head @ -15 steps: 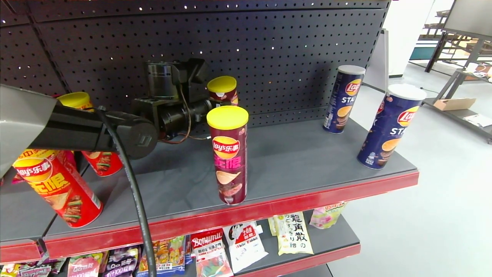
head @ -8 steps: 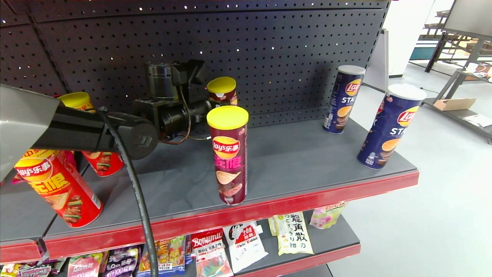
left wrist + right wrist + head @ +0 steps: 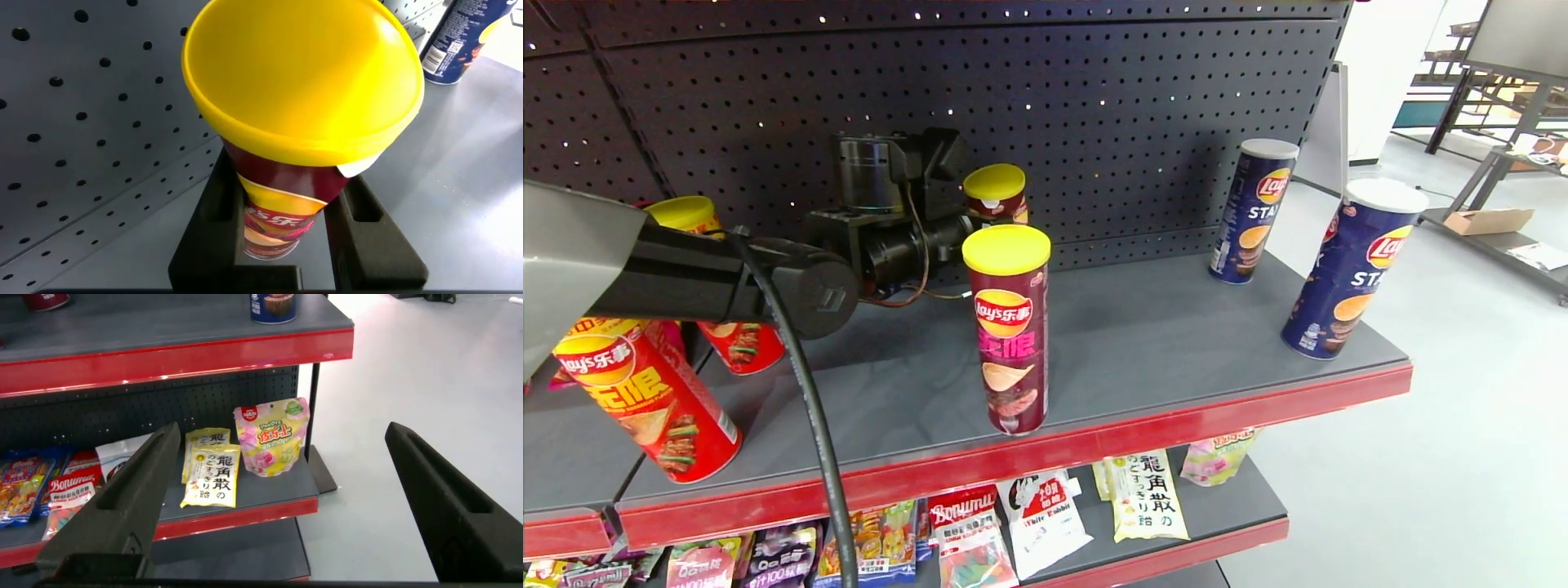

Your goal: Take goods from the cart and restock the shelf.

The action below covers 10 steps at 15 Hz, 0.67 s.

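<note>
Since a second ago little has moved: my left arm's wrist has tipped slightly, and the maroon can with the yellow lid (image 3: 995, 189) (image 3: 302, 73) it holds has stayed where it was, upper centre of the head view, close to the pegboard (image 3: 1094, 122). The left gripper (image 3: 286, 245) is clamped on that can, one dark finger on each side of its body; I cannot tell whether its base touches the shelf (image 3: 1143, 343). A second maroon can (image 3: 1010, 327) stands upright at the front edge, centre frame. Two blue cans (image 3: 1252, 212) (image 3: 1347, 269) stand at the right, one at the back, one near the front corner. Two red cans (image 3: 645, 392) (image 3: 739, 343) stand at the lower left. My right gripper (image 3: 282, 441) hangs with fingers wide apart, facing the lower shelf (image 3: 245, 502), where a yellow bag (image 3: 211, 465) and a pink bag (image 3: 272, 434) lie side by side.
</note>
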Available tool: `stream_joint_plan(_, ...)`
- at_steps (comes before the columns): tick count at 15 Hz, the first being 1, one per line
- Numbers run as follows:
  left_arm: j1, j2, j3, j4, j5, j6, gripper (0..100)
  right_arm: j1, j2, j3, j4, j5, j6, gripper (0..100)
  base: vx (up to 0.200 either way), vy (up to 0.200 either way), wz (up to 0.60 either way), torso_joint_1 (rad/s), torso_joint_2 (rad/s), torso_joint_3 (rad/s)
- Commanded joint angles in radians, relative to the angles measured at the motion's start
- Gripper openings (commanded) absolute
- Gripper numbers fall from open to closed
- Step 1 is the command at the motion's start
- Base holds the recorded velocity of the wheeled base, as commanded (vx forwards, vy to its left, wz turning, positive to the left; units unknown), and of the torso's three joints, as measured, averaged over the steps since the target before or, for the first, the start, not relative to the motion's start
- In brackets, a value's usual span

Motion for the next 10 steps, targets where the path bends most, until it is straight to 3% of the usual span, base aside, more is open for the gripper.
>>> stream_joint_plan(1,-0.007,0.000,0.001,0.003,0.000,0.000,0,0.000,0.001,0.000,0.000,0.001,0.000,100,0.000,0.000,0.00,0.000,0.00,0.000)
stream_joint_plan(2,-0.007,0.000,-0.001,0.003,0.000,0.000,100,0.000,0.001,0.000,0.000,0.001,0.000,100,0.000,0.000,0.00,0.000,0.00,0.000)
stream_joint_plan(10,-0.010,-0.031,0.017,0.006,0.012,0.000,100,0.000,0.001,0.000,0.000,0.001,0.000,100,0.000,0.000,0.00,0.000,0.00,0.000)
